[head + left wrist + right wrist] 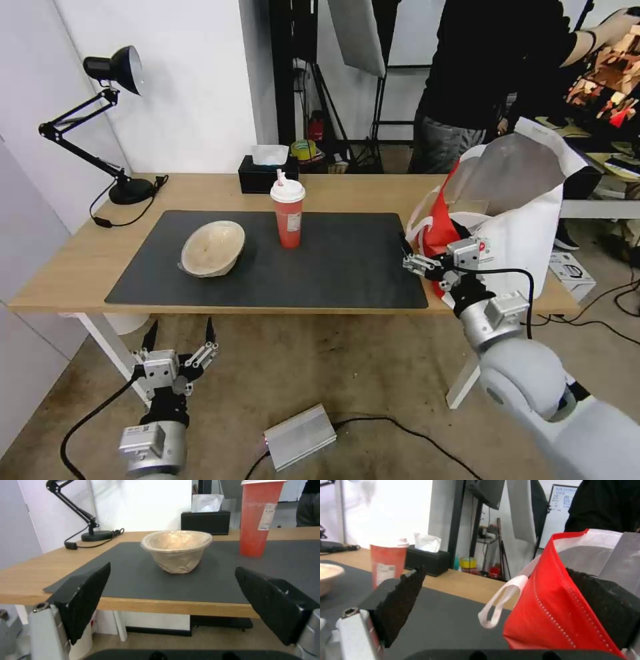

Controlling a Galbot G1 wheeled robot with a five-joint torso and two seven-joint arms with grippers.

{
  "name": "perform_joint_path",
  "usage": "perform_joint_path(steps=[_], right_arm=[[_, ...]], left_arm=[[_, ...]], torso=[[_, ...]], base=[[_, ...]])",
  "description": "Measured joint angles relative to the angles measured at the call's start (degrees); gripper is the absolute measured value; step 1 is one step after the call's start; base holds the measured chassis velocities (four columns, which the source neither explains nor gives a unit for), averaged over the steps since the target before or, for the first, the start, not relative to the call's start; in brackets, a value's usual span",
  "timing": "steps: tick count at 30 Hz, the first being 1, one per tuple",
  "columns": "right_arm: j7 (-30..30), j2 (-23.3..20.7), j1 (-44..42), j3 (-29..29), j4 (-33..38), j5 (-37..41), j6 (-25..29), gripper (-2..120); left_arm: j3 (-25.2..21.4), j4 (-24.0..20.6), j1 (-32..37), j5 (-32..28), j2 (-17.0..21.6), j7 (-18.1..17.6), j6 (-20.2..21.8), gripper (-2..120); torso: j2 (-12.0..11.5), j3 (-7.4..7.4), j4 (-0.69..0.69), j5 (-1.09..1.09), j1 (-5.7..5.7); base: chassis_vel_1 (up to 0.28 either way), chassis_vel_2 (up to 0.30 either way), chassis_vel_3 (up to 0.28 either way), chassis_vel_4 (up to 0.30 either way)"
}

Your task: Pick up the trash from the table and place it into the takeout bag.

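Bowl (213,248) empty | cup (288,213) lidded | bag (513,213) open

I'm working in what looks like a studio or lab test space: a softbox (357,33) on a light stand behind the table (60,260), bare concrete floor (300,373) with loose cables, and a whiteboard (563,498).

Beige bowl (213,248) and red cup (288,211) on table (80,267) mat (347,267); left gripper (179,330) spread below edge; right gripper (430,253) at takeout bag (520,220).
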Motion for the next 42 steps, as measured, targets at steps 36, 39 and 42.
perform_joint_path(steps=[36,39,42], right_arm=[[-0.1,-3.9,11.7,2.7,1.9,2.7,-1.6,100],[-0.1,-4.0,11.8,2.8,3.2,3.4,-1.7,100],[-0.2,-4.1,11.9,2.8,4.6,4.2,-1.7,100]], left_arm=[[0.7,0.2,-0.4,0.4,0.0,0.0,0.0,100],[0.8,0.5,-0.5,0.5,0.0,0.0,0.0,100],[0.9,0.7,-0.6,0.7,0.0,0.0,0.0,100]], torso=[[0.0,0.01,0.02,0.00,0.01],[0.0,0.01,0.01,0.00,0.01],[0.0,0.01,0.02,0.00,0.01]], base=[[0.000,0.000,0.000,0.000],[0.000,0.000,0.000,0.000],[0.000,0.000,0.000,0.000]])
